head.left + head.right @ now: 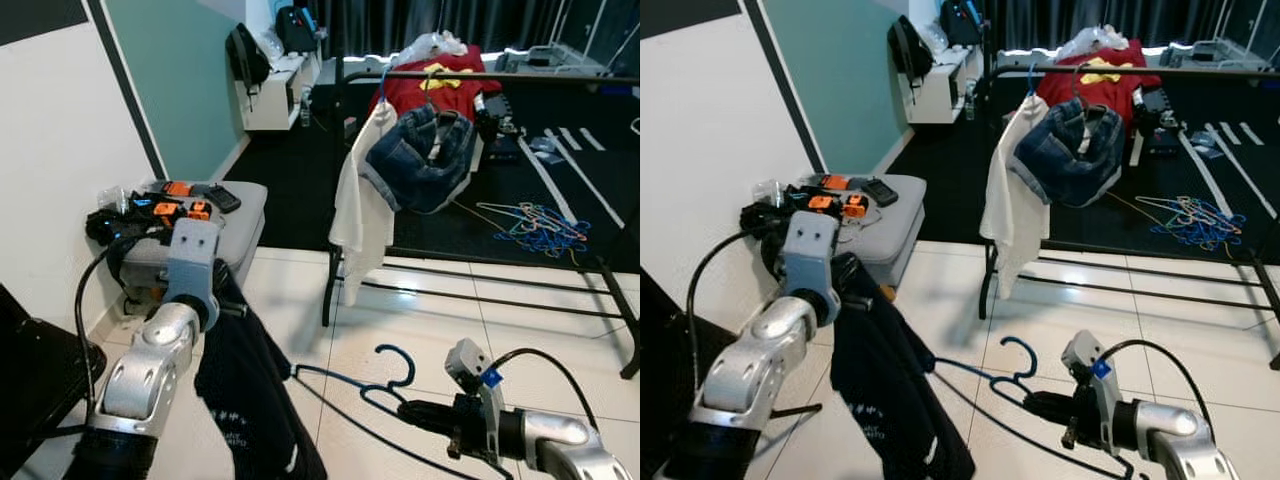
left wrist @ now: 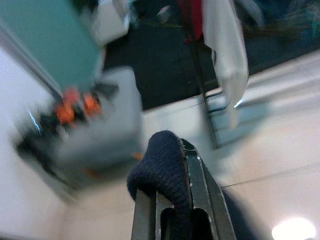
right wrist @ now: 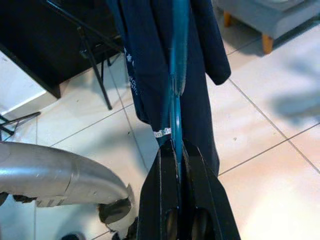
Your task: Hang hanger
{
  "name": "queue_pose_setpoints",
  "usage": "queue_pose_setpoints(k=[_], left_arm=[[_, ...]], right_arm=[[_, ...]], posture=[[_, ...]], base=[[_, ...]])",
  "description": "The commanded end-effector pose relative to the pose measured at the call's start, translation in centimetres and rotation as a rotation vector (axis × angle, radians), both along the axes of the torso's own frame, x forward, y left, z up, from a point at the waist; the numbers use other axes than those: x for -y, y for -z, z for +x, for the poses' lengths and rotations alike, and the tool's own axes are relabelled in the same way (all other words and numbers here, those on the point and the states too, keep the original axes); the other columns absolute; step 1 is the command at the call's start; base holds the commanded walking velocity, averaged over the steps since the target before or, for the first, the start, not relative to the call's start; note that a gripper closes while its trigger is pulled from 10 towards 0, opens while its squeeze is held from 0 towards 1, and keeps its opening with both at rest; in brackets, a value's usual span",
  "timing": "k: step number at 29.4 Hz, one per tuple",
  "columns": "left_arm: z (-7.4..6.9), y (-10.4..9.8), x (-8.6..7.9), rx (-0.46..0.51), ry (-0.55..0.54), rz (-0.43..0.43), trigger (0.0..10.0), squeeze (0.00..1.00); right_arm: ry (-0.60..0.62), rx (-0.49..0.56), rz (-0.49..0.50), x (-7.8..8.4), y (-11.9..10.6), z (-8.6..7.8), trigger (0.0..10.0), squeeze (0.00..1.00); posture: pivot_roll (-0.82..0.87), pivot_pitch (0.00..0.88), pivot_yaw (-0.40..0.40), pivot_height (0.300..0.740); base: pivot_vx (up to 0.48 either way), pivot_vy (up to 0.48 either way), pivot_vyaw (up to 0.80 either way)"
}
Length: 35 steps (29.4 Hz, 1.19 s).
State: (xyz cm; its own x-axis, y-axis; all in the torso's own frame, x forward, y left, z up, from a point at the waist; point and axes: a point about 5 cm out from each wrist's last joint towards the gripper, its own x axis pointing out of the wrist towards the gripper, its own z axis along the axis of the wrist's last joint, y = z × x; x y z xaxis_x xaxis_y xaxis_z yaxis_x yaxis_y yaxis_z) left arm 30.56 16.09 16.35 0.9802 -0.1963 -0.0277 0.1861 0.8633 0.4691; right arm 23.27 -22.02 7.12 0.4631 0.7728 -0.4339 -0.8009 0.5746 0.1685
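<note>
Blue hanger [image 1: 385, 385] lying near-level, hook pointing up, right gripper [image 1: 420, 412] clamping it, left gripper [image 2: 172, 200] pinching dark garment [image 1: 250, 390].

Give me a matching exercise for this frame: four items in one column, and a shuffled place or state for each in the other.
Items:
1. blue hanger
2. dark garment
3. white shirt
4. pile of hangers

Places or states:
A. lying on the dark floor beyond the rack
B. pinched by the right gripper
C. hanging on the clothes rack
D. held up by the left gripper

Pairs: 1-B, 2-D, 3-C, 4-A
</note>
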Motion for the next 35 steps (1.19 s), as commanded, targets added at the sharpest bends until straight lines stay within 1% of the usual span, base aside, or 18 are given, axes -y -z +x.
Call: queue_pose_setpoints(k=[1, 2, 3, 4, 7, 8, 11, 12, 15, 17, 18, 20, 25, 28, 30, 32, 34, 35], left_arm=[[-0.5, -0.4, 0.4, 0.094, 0.088, 0.163, 10.0, 0.0], [-0.5, -0.4, 0.4, 0.094, 0.088, 0.163, 10.0, 0.0], [-1.0, -0.3, 0.8, 0.135, 0.158, 0.277, 10.0, 0.0], [-1.6, -0.2, 1.3, 0.166, 0.238, 0.347, 10.0, 0.0], [-1.6, -0.2, 1.3, 0.166, 0.238, 0.347, 10.0, 0.0], [-2.1, 0.1, 1.4, 0.154, 0.329, 0.399, 10.0, 0.0], [-2.5, 0.6, 1.2, 0.132, 0.401, 0.459, 10.0, 0.0], [-2.6, 1.1, 0.7, 0.107, 0.449, 0.528, 10.0, 0.0], [-2.6, 1.1, 0.7, 0.107, 0.449, 0.528, 10.0, 0.0], [-2.9, 2.7, -0.3, 0.046, 0.504, 0.67, 10.0, 0.0], [-2.9, 2.7, -0.3, 0.046, 0.504, 0.67, 10.0, 0.0], [-3.3, 3.6, -0.7, 0.013, 0.562, 0.754, 10.0, 0.0], [-3.5, 3.8, -0.9, 0.017, 0.61, 0.805, 10.0, 0.0], [-3.8, 3.8, -1.2, 0.026, 0.666, 0.855, 10.0, 0.0], [-3.9, 3.6, -1.1, 0.046, 0.709, 0.877, 10.0, 0.0], [-4.1, 1.5, 0.0, 0.209, 0.843, 0.937, 10.0, 0.0], [-4.1, 1.5, 0.0, 0.209, 0.843, 0.937, 10.0, 0.0], [-4.3, 0.4, 0.7, 0.279, 0.924, 0.962, 10.0, 0.0]], right_arm=[[-0.008, 0.002, -0.011, -0.1, 0.1, 0.0, 10.0, 0.0], [-0.008, 0.002, -0.011, -0.1, 0.1, 0.0, 10.0, 0.0], [-0.014, -0.004, -0.015, -0.2, 0.1, -0.1, 10.0, 0.0], [-0.012, -0.009, -0.025, -0.1, 0.1, -0.1, 10.0, 0.0], [-0.012, -0.009, -0.025, -0.1, 0.1, -0.1, 10.0, 0.0], [0.006, -0.013, -0.048, 0.3, 0.2, 0.0, 10.0, 0.0], [0.036, -0.009, -0.083, 0.8, 0.4, 0.2, 10.0, 0.0], [0.072, 0.004, -0.115, 1.1, 0.7, 0.5, 10.0, 0.0], [0.072, 0.004, -0.115, 1.1, 0.7, 0.5, 10.0, 0.0], [0.149, 0.047, -0.12, 1.1, 0.8, 1.3, 10.0, 0.0], [0.149, 0.047, -0.12, 1.1, 0.8, 1.3, 10.0, 0.0], [0.196, 0.057, -0.094, 0.9, 0.7, 1.8, 10.0, 0.0], [0.193, 0.051, -0.085, 1.2, 0.5, 1.8, 10.0, 0.0], [0.186, 0.049, -0.086, 2.0, 0.1, 1.7, 10.0, 0.0], [0.189, 0.051, -0.09, 2.7, -0.3, 1.7, 10.0, 0.0], [0.187, 0.057, -0.109, 4.6, -1.5, 2.0, 10.0, 0.0], [0.187, 0.057, -0.109, 4.6, -1.5, 2.0, 10.0, 0.0], [0.165, 0.054, -0.119, 5.2, -2.1, 2.1, 10.0, 0.0]], posture=[[-0.13, 0.0, 0.06, 0.74], [-0.13, 0.0, 0.06, 0.74], [-0.13, 0.0, 0.06, 0.74], [-0.13, 0.0, 0.06, 0.74], [-0.13, 0.0, 0.06, 0.74], [-0.13, 0.0, 0.061, 0.74], [-0.13, 0.0, 0.062, 0.74], [-0.14, 0.0, 0.062, 0.74], [-0.14, 0.0, 0.062, 0.74], [-0.14, 0.0, 0.063, 0.74], [-0.14, 0.0, 0.063, 0.74], [-0.13, 0.0, 0.062, 0.74], [-0.13, 0.0, 0.057, 0.74], [-0.12, 0.0, 0.055, 0.74], [-0.12, 0.0, 0.052, 0.74], [-0.12, 0.0, 0.049, 0.74], [-0.12, 0.0, 0.049, 0.74], [-0.11, 0.0, 0.049, 0.74]], base=[[0.0, 0.0, 0.0], [0.0, 0.0, 0.0], [0.0, 0.0, 0.0], [0.0, 0.0, 0.0], [0.0, 0.0, 0.0], [0.0, 0.0, 0.0], [0.0, 0.0, 0.0], [0.0, 0.0, 0.0], [0.0, 0.0, 0.0], [0.0, 0.0, 0.0], [0.0, 0.0, 0.0], [0.0, 0.0, 0.0], [0.0, 0.0, 0.0], [0.0, 0.0, 0.0], [0.0, 0.0, 0.0], [0.0, 0.0, 0.0], [0.0, 0.0, 0.0], [0.0, 0.0, 0.0]])
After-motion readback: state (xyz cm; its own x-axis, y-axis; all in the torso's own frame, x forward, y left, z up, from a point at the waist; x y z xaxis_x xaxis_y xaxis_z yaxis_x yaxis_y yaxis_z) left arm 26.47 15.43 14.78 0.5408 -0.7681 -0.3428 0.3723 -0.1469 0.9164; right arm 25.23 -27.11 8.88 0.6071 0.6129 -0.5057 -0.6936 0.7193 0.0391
